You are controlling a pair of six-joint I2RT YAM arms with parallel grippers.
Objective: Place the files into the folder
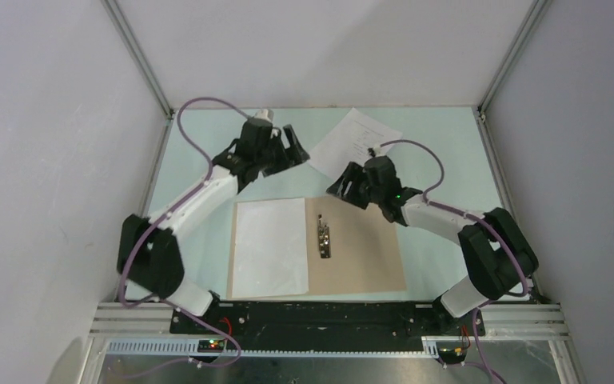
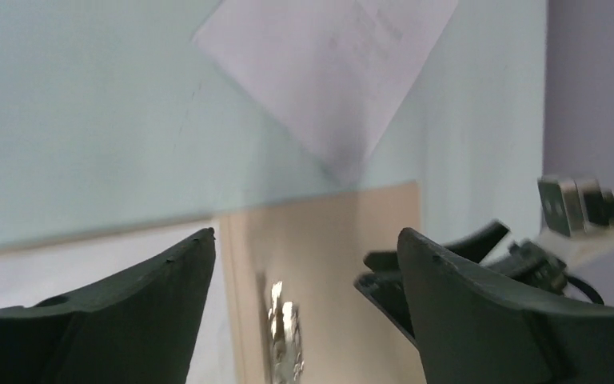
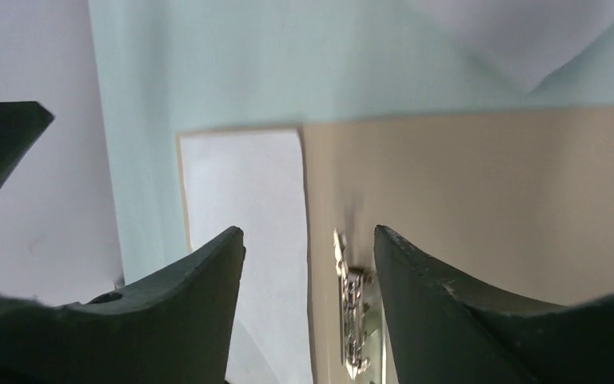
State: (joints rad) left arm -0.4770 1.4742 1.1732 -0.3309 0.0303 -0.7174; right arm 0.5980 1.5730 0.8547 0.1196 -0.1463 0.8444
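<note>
Pale green worktop [image 1: 440,160] carries everything here. At the left, the left pincer [image 1: 294,148] hangs above bare worktop with its fingers spread wide and nothing between them. Below and on the near side of this pincer the blank sheet [image 1: 270,248] lies flat on the left half of the open tan folder [image 1: 368,248], its edges squared to the cardboard. Just right of that sheet, on the near side of both pincers, the small metal clip [image 1: 324,237] sits on the folder's spine; the right half of the folder is bare cardboard. The printed sheet [image 1: 352,140] lies outside the folder on the worktop, turned at an angle, immediately right of the left pincer and on the far side of the right one, its near corner stopping just short of the folder's far edge. The right pincer [image 1: 344,190] hovers over that far edge, near the spine, fingers parted and gripping nothing, the clip showing between them in its wrist view.
</note>
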